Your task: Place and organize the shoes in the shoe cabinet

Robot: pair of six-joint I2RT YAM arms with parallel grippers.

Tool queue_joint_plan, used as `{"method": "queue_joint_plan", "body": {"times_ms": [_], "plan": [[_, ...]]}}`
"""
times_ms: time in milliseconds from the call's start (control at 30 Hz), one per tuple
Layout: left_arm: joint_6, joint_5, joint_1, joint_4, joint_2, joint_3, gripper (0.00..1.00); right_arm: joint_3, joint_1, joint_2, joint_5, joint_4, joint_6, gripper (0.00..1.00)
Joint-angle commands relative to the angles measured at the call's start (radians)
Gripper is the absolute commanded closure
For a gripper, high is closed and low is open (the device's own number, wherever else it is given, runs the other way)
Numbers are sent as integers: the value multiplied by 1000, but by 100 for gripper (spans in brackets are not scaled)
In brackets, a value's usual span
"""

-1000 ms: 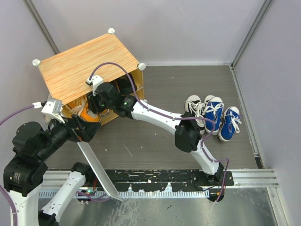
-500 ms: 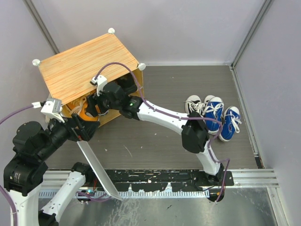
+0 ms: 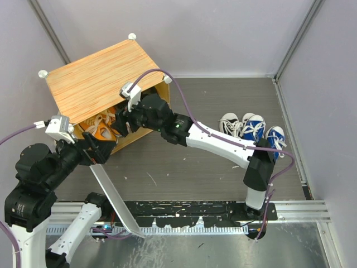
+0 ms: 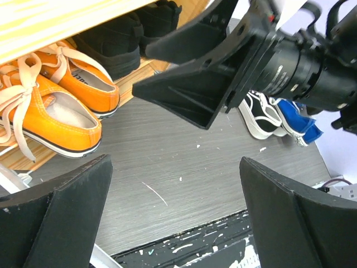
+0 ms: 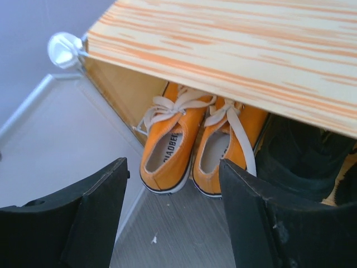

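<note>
Since the orange pair already sits inside the shoe cabinet and nothing lies between the fingers of the right gripper, the step in hand reads as the close of one placement. Cabinet: far left of the table, open front turned toward the arms, white door swung out toward the near edge. Right arm: stretched across to the cabinet mouth, gripper just outside it, jaws spread wide and empty, the orange heels pointing out at them. Left gripper: at the hinge end of the door, fingers wide apart, nothing between them; cannot tell whether it touches the door. Inside: orange pair side by side on the cabinet floor near the left wall, black pair just beside it, deeper in. Outside: black-and-white pair and blue pair, standing close together, well apart from the cabinet at the right. Next move, as I judge it: keep the right arm at the cabinet and close its gripper again there.
</note>
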Motion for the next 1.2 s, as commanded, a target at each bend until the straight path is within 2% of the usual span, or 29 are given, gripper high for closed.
{"method": "queue_joint_plan", "body": {"times_ms": [0, 167, 533, 700, 767, 900, 1000, 1167], "plan": [[-28, -60, -4, 39, -5, 1, 2, -50, 0, -4, 26, 6, -75, 30], [-41, -71, -4, 13, 9, 6, 2, -54, -1, 26, -18, 6, -116, 34], [-42, -55, -4, 4, 17, 20, 2, -8, -20, 137, -79, 47, -99, 38], [-41, -43, -4, 10, 21, 26, 2, 41, -31, 194, -92, 47, -88, 44], [-39, -39, -4, 10, 24, 30, 2, 53, -32, 206, -85, 53, -86, 55], [-34, -34, -4, 7, 29, 38, 2, 57, -34, 194, -43, 85, -81, 85], [-32, -34, -4, 6, 30, 45, 2, 45, -35, 172, 6, 120, -84, 93], [-31, -32, -4, 11, 26, 35, 2, 36, -35, 163, 81, 186, -82, 99]]}}
